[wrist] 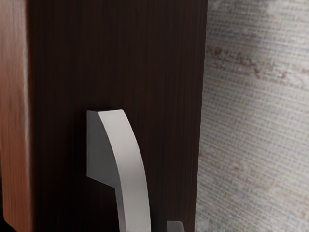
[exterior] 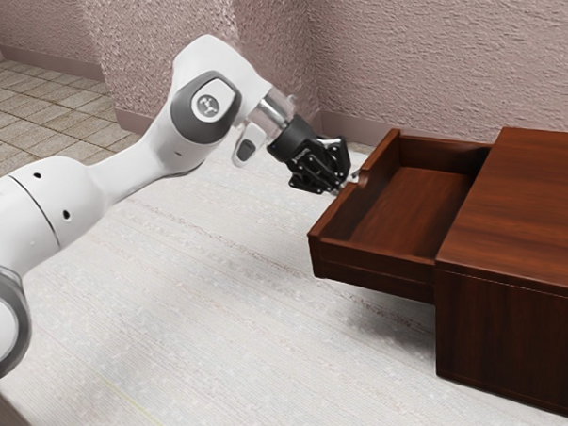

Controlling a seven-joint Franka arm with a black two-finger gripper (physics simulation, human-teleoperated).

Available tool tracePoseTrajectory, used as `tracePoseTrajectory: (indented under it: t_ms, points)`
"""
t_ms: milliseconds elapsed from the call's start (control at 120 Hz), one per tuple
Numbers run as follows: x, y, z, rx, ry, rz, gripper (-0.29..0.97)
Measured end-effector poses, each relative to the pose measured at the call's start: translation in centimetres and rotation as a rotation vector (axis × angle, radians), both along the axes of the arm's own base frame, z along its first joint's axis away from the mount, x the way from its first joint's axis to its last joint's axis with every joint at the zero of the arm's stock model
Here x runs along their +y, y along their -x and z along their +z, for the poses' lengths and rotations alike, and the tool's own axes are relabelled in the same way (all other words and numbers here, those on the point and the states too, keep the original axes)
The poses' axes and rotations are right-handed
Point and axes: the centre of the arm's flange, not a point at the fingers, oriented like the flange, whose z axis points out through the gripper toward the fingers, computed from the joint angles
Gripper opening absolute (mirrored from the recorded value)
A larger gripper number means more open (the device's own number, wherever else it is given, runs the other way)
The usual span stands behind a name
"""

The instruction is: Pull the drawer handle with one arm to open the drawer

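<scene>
Nearest in the exterior view, the white Franka arm (exterior: 78,190) rises from that view's lower left, its thick grey-ringed links crossing a pale, woven-looking floor (exterior: 214,304). Toward the exterior view's right, the dark reddish-brown wooden cabinet (exterior: 524,214) stands on that floor with its near corner facing the camera and its flat top catching the light.

The drawer (exterior: 397,213) is pulled well out of the cabinet toward the exterior view's left. Its inside bottom and side walls are open to view, and its body hangs clear above the floor. The arm bends at a grey-capped elbow and reaches down to the drawer's outer face, where the black claw (exterior: 335,177) sits right at the small grey handle (exterior: 354,176). Whether the claw is clenched on the handle or loose cannot be told from here.

In the wrist view, the handle is a curved grey bar standing off the dark wood of the drawer front (wrist: 120,58). The pale floor lies beyond the panel's edge.

Farther back, pinkish speckled walls (exterior: 413,58) with a brown skirting meet in corners. A patch of beige tiled flooring (exterior: 44,99) lies at the exterior view's far left.
</scene>
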Motion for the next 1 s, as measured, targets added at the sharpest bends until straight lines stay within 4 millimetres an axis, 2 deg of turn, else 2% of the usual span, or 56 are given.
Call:
tracePoseTrajectory:
  t_ms: [100, 183, 317, 433, 550, 625, 725, 792, 925, 1000]
  points:
    - [0.2, 0.1, -0.1, 0.002, -0.011, 0.001, 0.05]
    - [0.4, 0.2, 0.2, 0.000, -0.011, 0.004, 0.06]
    - [0.7, 0.6, 1.6, -0.016, -0.020, 0.010, 0.11]
    - [1.6, 1.8, 4.2, -0.041, -0.042, 0.028, 0.17]
    - [1.6, 3.5, 7.4, -0.064, -0.082, 0.034, 0.22]
    - [0.6, 5.7, 10.7, -0.071, -0.168, 0.055, 0.27]
    - [-2.2, 9.5, 16.6, -0.074, -0.333, 0.120, 0.39]
    - [-3.5, 11.8, 19.4, -0.040, -0.432, 0.210, 0.47]
    - [-4.3, 16.8, 23.2, 0.116, -0.550, 0.502, 0.57]
    - [-5.9, 19.6, 24.3, 0.213, -0.557, 0.658, 0.60]
